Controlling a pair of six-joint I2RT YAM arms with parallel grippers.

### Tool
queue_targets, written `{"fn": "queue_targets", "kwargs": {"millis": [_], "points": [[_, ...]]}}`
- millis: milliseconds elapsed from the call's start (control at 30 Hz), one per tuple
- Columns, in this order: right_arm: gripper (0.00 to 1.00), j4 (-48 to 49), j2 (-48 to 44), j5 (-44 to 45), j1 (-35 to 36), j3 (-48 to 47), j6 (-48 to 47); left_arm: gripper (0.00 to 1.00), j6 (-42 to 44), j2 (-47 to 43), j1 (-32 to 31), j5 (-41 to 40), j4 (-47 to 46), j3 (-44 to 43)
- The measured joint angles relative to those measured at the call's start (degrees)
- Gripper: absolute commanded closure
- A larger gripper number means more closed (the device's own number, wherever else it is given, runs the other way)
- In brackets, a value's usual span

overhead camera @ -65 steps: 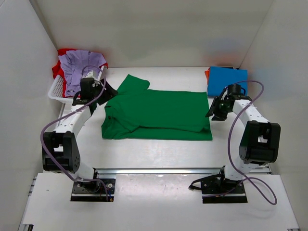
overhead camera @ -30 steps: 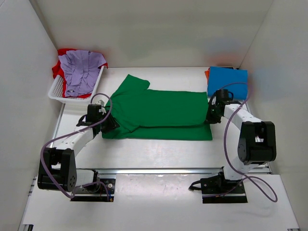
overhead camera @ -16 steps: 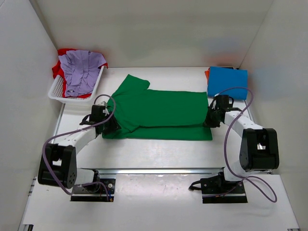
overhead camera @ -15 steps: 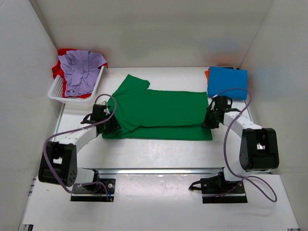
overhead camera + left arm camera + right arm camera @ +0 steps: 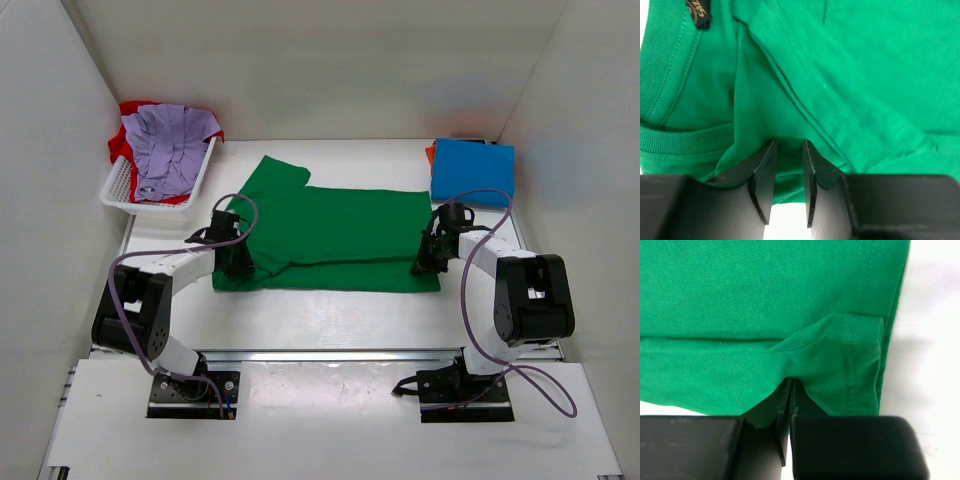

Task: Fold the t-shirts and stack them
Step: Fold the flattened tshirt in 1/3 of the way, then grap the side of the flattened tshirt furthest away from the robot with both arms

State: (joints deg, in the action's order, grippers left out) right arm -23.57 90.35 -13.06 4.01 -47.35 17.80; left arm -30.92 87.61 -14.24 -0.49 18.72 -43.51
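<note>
The bright green t-shirt (image 5: 330,235) lies partly folded on the table, with a sleeve pointing to the far left. My left gripper (image 5: 238,262) is at its near-left corner by the collar, and its jaws stand narrowly apart with green cloth (image 5: 790,100) lying loose beneath the tips (image 5: 789,145). My right gripper (image 5: 425,262) is at the near-right hem corner, shut and empty, its tips resting on the green cloth (image 5: 840,335). A folded bright blue t-shirt (image 5: 472,170) lies at the far right. The lavender t-shirt (image 5: 165,145) lies crumpled over the red-orange one (image 5: 128,108).
A white lattice basket (image 5: 118,185) at the far left holds the lavender and red-orange shirts. An orange edge (image 5: 431,153) shows under the blue shirt. White walls close in the table on three sides. A metal rail (image 5: 330,354) runs along the near edge.
Both arms have come down and inward to the shirt's near corners. The right gripper has closed empty at the hem corner and the left has partly closed over cloth by the collar.
</note>
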Motion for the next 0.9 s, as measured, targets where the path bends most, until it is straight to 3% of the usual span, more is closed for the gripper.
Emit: {"fn": "queue_targets", "kwargs": {"millis": [167, 333, 467, 567, 633, 700, 800, 900], "points": [[1.00, -2.9, -1.1, -1.2, 0.4, 0.8, 0.2, 0.65, -0.4, -8.0, -1.5, 0.4, 3.0, 6.5], [1.00, -8.0, -8.5, -1.8, 1.2, 7.0, 0.8, 0.67, -0.6, -16.7, -1.3, 0.9, 9.6, 11.4], [1.00, -15.2, -14.1, -1.4, 0.7, 9.3, 0.9, 0.51, -0.7, -21.6, -0.7, 1.4, 15.1, 11.1], [1.00, -18.3, -17.4, -1.4, -0.1, 7.8, 0.2, 0.44, -0.8, -24.0, 0.2, 2.7, 18.7, 7.8], [0.94, -19.7, -18.7, -1.5, -0.3, 4.8, -0.2, 0.40, -0.8, -25.5, 1.0, 3.4, 20.3, 3.9], [0.82, -19.8, -19.2, -1.9, -0.7, 0.5, -0.5, 0.39, -0.5, -26.1, 1.6, 4.3, 20.5, -0.7], [0.54, -17.6, -19.0, -2.3, -1.3, -5.4, -0.9, 0.39, 0.7, -23.5, 2.5, 5.3, 19.6, -8.8], [0.49, -16.2, -16.5, -2.3, -2.2, -10.6, -0.8, 0.41, 2.4, -15.5, 2.9, 5.2, 17.1, -17.5]]}}
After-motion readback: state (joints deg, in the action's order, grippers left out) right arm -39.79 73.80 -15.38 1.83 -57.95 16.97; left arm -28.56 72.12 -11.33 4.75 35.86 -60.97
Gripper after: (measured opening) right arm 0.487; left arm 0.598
